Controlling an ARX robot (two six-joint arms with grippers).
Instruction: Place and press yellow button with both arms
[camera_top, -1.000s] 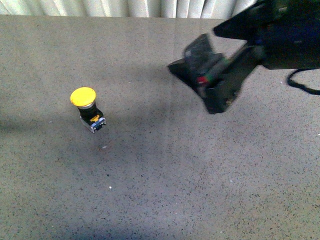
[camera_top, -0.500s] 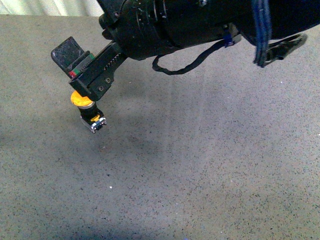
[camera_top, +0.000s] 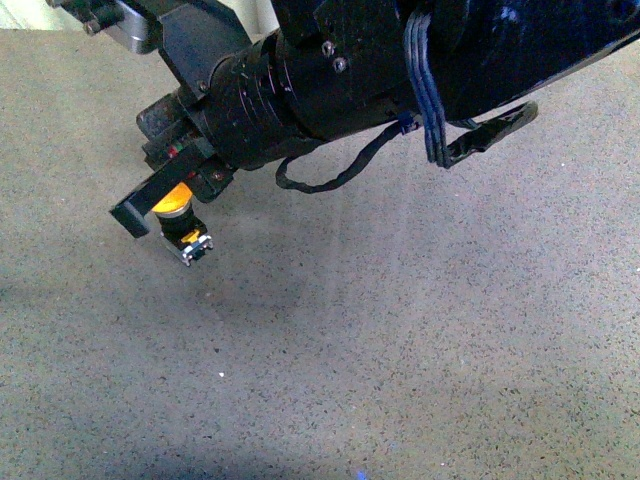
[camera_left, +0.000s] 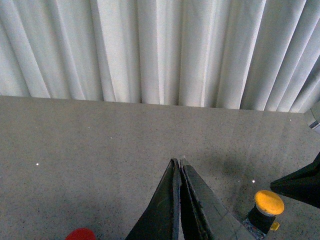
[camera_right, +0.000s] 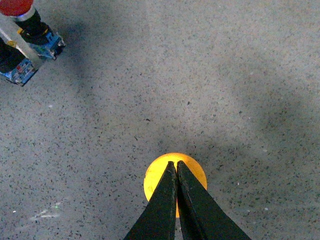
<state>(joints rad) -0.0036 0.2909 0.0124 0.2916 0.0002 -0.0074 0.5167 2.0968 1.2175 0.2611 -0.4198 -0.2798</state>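
The yellow button (camera_top: 173, 198) stands tilted on the grey table (camera_top: 400, 350), left of centre, its black body and blue-and-silver base (camera_top: 190, 243) showing below the cap. My right arm (camera_top: 330, 70) reaches across from the upper right. Its right gripper (camera_top: 132, 218) is shut and lies over the cap. In the right wrist view the shut right gripper (camera_right: 173, 163) points at the middle of the yellow button (camera_right: 156, 180); contact cannot be told. My left gripper (camera_left: 178, 161) is shut and empty above the table, with the yellow button (camera_left: 269, 202) off to one side.
A red-capped button (camera_right: 15, 6) on a black body with a blue base lies near a second blue base (camera_right: 17, 70). A red cap (camera_left: 81, 234) shows beside the left fingers. A white curtain (camera_left: 160, 50) closes the table's far edge.
My right arm has swung from the right side across to the left. Its shut gripper, above the button half a second ago, has turned and come down over the yellow cap.
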